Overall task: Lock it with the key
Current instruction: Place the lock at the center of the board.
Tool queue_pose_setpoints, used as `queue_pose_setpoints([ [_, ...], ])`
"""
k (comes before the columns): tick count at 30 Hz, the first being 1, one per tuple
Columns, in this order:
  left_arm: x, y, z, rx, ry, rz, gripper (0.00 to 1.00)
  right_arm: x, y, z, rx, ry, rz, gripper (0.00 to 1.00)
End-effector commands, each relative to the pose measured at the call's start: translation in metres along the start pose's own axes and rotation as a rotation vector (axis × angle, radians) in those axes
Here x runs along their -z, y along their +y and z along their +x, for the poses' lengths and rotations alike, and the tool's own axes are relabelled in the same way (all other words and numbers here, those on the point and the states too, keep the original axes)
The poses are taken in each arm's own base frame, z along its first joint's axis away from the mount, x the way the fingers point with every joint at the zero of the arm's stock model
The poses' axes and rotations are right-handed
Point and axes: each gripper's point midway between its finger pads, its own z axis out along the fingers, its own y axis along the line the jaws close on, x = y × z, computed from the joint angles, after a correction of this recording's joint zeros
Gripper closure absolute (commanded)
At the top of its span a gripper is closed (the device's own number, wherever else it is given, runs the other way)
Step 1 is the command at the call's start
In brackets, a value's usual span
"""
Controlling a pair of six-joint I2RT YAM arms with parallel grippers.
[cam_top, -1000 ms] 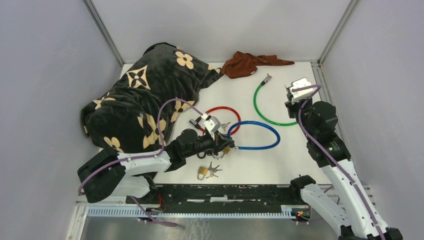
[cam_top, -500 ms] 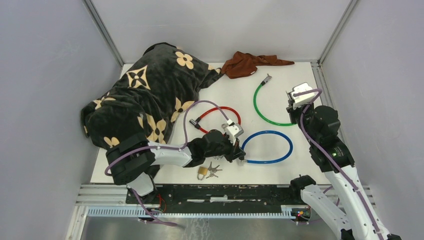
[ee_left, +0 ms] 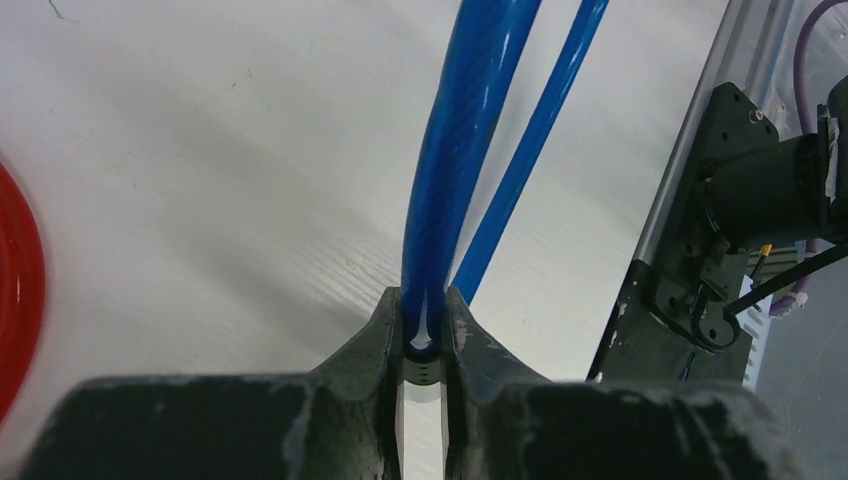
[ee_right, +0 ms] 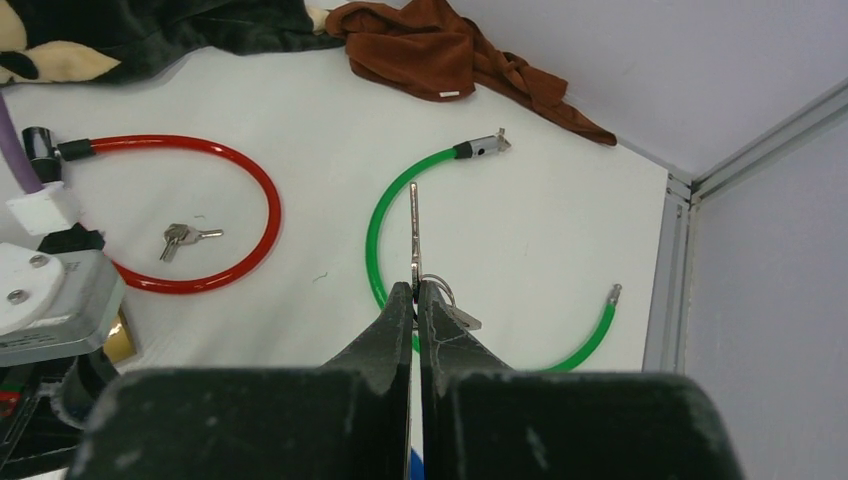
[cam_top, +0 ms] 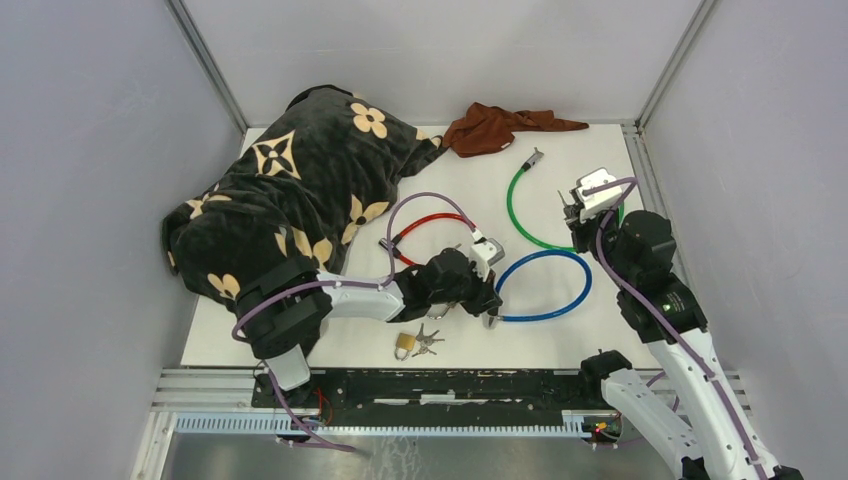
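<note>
My left gripper (cam_top: 488, 303) is shut on the blue cable lock (cam_top: 548, 286) near its end, low over the table. In the left wrist view the blue cable (ee_left: 460, 150) runs up from between the closed fingers (ee_left: 372, 335). My right gripper (cam_top: 577, 208) hovers at the right, above the green cable lock (cam_top: 520, 212). In the right wrist view it (ee_right: 415, 292) is shut on a silver key (ee_right: 413, 225) that points forward, with a ring and a second key hanging beside it.
A red cable lock (cam_top: 440, 222) lies left of the blue one, with loose keys (ee_right: 185, 236) inside its loop. A brass padlock with keys (cam_top: 405, 344) lies near the front edge. A black flowered blanket (cam_top: 290, 190) covers the left, and a brown cloth (cam_top: 495, 125) lies at the back.
My left arm has swung to the right, dragging the blue cable lock with it. My right gripper has shifted slightly, still holding the key.
</note>
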Motion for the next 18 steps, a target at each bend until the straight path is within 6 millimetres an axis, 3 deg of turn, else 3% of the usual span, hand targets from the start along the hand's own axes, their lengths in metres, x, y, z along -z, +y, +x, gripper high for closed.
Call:
queue_pose_setpoints([
  [1,-0.010,0.001,-0.008,0.037,0.002,-0.024,0.79,-0.003,0.011,0.010,-0.029,0.020,-0.051,1.00],
  [11,-0.015,0.012,-0.006,0.048,0.014,-0.083,0.51,-0.005,0.025,0.041,-0.058,0.100,-0.093,1.00],
  [16,-0.006,0.018,-0.009,0.048,-0.021,-0.123,0.44,-0.009,0.034,0.084,-0.111,0.212,-0.083,1.00],
  [18,-0.001,0.018,-0.012,0.043,-0.041,-0.128,0.43,-0.012,0.046,0.109,-0.150,0.268,-0.115,1.00],
])
